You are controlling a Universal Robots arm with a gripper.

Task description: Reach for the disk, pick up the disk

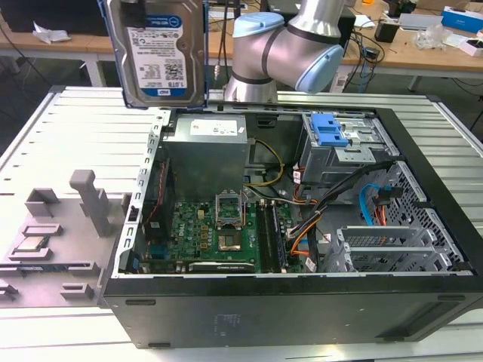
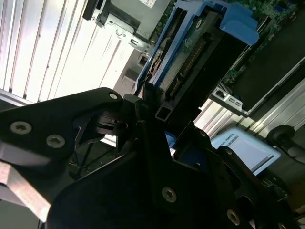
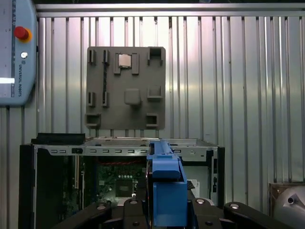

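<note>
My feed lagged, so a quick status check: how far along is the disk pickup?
Reach and pickup both look done: the disk hangs upright in the air, above the open computer case, toward the exterior view's left. In hand: the gripper is shut on the disk's blue-railed edge, as the first wrist view shows. Nothing of the named task looks left.

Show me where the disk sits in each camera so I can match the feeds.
Exterior view: the disk hangs label-out, high toward the exterior view's left, lifted clear of the open computer case.
Second wrist view: the disk is edge-on, blue rail and connector showing, clamped in the gripper.
First wrist view: its blue rail is edge-on, in front of the case.
Shared landmark: the case, also in the second wrist view.
</note>
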